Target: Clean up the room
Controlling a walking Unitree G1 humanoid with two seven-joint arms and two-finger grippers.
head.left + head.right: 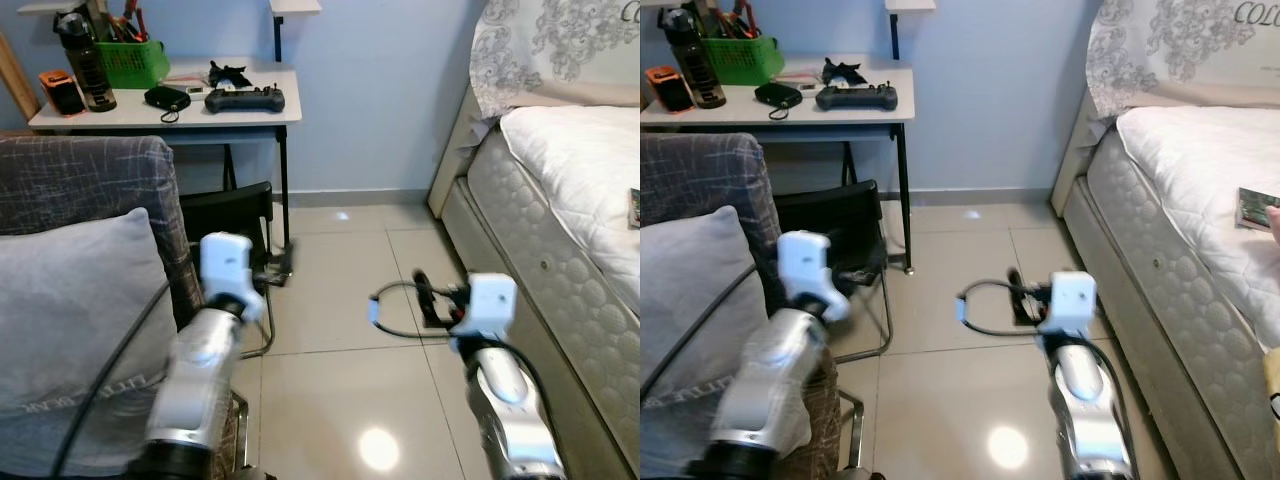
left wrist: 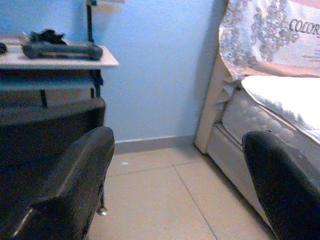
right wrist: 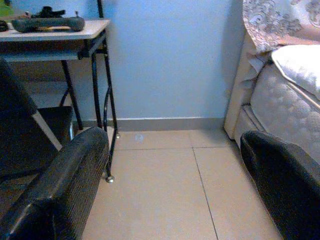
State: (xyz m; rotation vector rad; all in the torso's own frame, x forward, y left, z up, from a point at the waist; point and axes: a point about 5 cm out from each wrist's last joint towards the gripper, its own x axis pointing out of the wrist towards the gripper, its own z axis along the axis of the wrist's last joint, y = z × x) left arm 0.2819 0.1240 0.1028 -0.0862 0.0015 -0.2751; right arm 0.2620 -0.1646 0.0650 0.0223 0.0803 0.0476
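Here the robot stands on the tiled floor (image 1: pixel 340 300) between an armchair on its left and the bed (image 1: pixel 570 170) on its right, both arms raised in front of it and carrying nothing. The left gripper (image 2: pixel 180 185) has its two black fingers spread wide with only floor and wall between them; the right gripper (image 3: pixel 175 190) is just as widely parted and equally empty. Ahead at the far left, against the blue wall, a small surface (image 1: pixel 250 115) bears the clutter: a black handheld controller (image 1: pixel 245 98), a dark pouch (image 1: pixel 166 97) beside it, a green basket (image 1: pixel 133 62) stuffed with tools, a dark bottle (image 1: pixel 88 60) and a small orange and black device (image 1: pixel 62 92). A black folding chair (image 1: pixel 230 215) sits tucked under it. On the bed, at the right edge of view, lies a thin printed item (image 1: pixel 1258 208), perhaps a booklet; what it is cannot be made out. A grey cushion (image 1: pixel 70 310) rests on the armchair (image 1: pixel 90 180) near the left arm. No single object has been singled out, so this looks like the survey and approach stage, with the tidying itself barely begun. The next move probably calls for choosing one stray item, most likely something on the surface, then walking nearer past the chair so either arm can reach over the edge without striking the chair back.
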